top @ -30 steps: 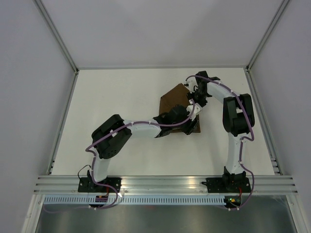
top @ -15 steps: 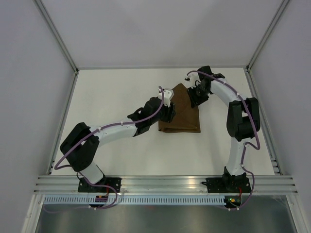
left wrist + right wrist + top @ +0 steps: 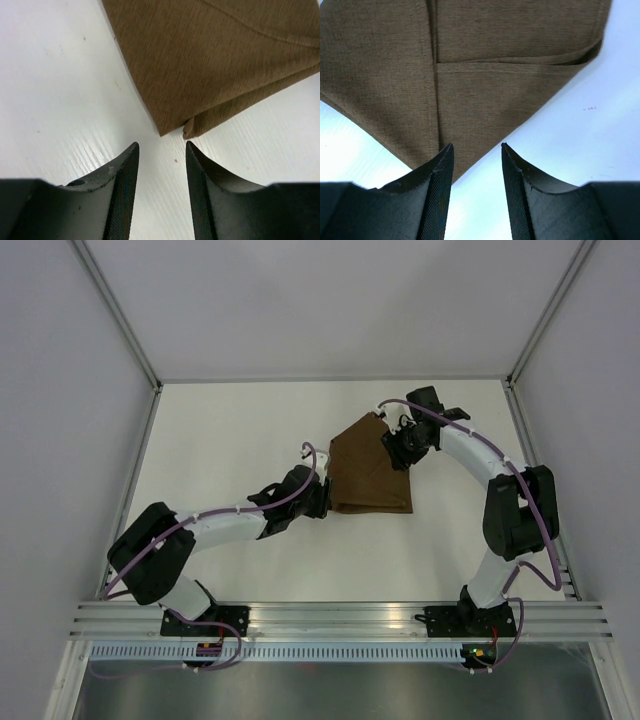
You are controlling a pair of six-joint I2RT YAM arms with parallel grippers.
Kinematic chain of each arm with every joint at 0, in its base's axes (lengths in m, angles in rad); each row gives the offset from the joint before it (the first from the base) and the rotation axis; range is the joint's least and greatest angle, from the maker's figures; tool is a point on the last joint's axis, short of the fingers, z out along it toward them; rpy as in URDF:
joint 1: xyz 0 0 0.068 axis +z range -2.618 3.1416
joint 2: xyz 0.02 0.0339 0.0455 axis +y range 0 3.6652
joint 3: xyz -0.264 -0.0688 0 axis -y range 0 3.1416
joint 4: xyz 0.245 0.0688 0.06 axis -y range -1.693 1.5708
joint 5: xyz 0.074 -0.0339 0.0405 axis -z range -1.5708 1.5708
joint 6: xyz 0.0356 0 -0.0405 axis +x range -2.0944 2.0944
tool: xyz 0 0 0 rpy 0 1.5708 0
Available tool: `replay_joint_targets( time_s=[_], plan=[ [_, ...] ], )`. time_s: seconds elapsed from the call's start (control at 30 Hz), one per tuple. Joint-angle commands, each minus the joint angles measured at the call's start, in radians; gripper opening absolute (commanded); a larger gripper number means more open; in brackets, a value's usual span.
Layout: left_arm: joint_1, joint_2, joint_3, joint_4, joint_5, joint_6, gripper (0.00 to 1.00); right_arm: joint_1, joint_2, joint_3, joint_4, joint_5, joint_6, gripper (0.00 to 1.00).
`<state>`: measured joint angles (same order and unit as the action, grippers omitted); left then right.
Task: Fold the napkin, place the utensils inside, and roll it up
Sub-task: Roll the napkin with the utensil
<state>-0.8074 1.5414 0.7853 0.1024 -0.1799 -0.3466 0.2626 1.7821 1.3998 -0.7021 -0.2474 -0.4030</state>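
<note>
The napkin (image 3: 368, 472) is a plain dark-brown cloth, folded and lying flat right of the table's middle. My left gripper (image 3: 325, 503) sits low at its near-left corner. In the left wrist view the left gripper (image 3: 161, 145) is open, with only white table between the fingers and the napkin (image 3: 215, 60) corner just beyond the tips. My right gripper (image 3: 399, 451) is over the napkin's far-right part. Seen from the right wrist, that gripper (image 3: 477, 146) is open and a napkin (image 3: 485, 60) point with folded layers reaches toward the gap. The utensils are out of view.
The white table (image 3: 220, 440) is bounded by metal rails at the left (image 3: 130, 480) and right (image 3: 540, 480), with grey walls behind. The arm bases stand on the aluminium rail (image 3: 340, 620) at the near edge.
My left arm has swung off the napkin and drawn back to its near-left corner. My right gripper has risen over the far-right edge. The napkin's far corner has stayed in place.
</note>
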Motion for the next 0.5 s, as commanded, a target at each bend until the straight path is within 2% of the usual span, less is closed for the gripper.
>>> replay_joint_targets(
  time_s=[0.0, 0.3, 0.47],
  plan=[
    [-0.012, -0.058, -0.04, 0.025, -0.021, -0.065, 0.47, 0.044, -0.053, -0.036, 0.059, 0.031, -0.037, 0.5],
    [-0.084, 0.009, 0.015, 0.042, -0.069, -0.063, 0.53, 0.073, -0.041, -0.033, 0.066, 0.065, -0.023, 0.49],
    [-0.124, 0.082, 0.066, 0.016, -0.18, -0.072, 0.53, 0.075, -0.047, -0.035, 0.061, 0.062, -0.022, 0.49]
  ],
)
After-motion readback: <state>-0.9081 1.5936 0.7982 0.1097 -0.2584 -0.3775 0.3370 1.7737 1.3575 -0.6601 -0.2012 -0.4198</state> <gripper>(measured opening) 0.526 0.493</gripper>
